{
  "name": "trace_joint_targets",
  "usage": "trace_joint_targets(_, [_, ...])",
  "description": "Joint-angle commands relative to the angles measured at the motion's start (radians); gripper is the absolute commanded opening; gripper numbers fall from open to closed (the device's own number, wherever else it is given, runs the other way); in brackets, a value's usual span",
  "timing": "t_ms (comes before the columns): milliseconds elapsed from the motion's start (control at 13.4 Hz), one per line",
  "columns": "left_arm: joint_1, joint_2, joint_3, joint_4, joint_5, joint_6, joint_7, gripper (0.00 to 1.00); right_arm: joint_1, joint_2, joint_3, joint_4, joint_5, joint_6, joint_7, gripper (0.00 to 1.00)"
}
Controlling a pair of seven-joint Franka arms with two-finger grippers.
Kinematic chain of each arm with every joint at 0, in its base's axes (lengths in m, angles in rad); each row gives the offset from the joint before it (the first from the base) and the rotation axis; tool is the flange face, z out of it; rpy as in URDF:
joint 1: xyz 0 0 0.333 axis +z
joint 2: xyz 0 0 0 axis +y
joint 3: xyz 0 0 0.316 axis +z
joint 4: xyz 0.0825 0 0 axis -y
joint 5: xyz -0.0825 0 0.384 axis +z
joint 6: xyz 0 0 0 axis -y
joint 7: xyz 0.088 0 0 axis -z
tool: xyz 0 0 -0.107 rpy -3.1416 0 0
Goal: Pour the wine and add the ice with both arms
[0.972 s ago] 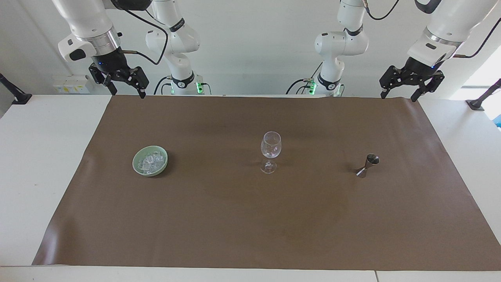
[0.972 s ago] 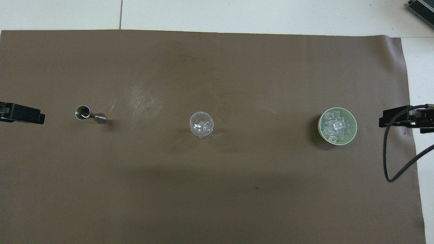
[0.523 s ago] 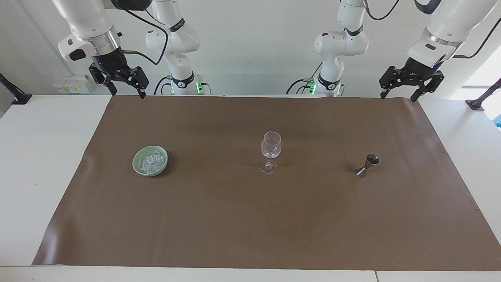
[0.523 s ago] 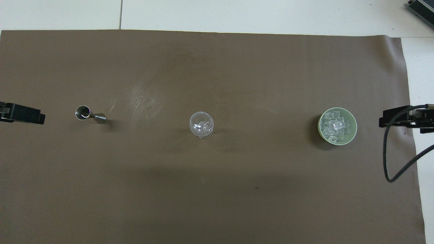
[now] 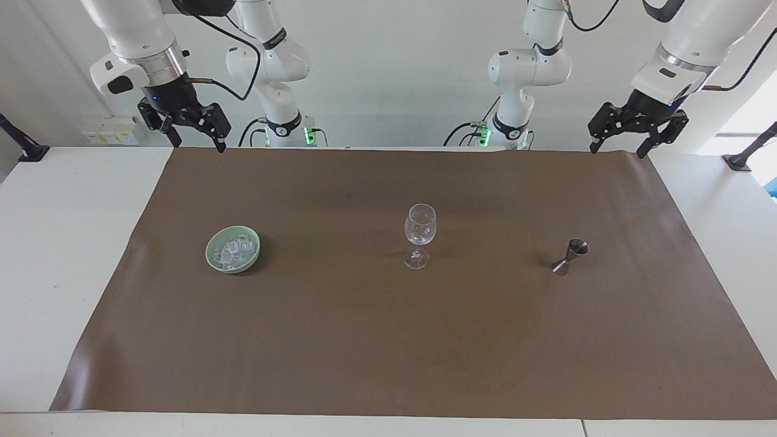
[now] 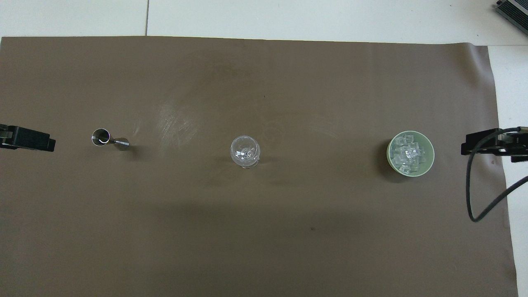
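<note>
A pile of ice (image 5: 232, 251) cubes sits in a pale green bowl (image 5: 212, 255) toward the right arm's end of the brown mat (image 5: 388, 340), with no clear long axis. The stemmed glass (image 5: 419, 235) stands upright mid-mat and the metal jigger (image 5: 569, 257) toward the left arm's end. Nothing has shifted since a second ago. The left gripper (image 5: 621, 147) and right gripper (image 5: 200, 144) wait raised, jaws spread, empty; nothing blocks the bowl.
</note>
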Motion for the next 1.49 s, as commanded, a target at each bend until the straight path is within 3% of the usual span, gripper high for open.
trace_joint_targets(0, [0.001,-0.020,-0.001,-0.021,0.001,0.017,0.006,1.00,-0.016,-0.018,0.012,-0.018,0.005,-0.006,-0.027,1.00])
trace_joint_targets(1420, [0.004,0.011,0.007,-0.004,0.006,0.033,-0.002,1.00,-0.016,-0.018,0.012,-0.018,0.005,-0.006,-0.027,1.00])
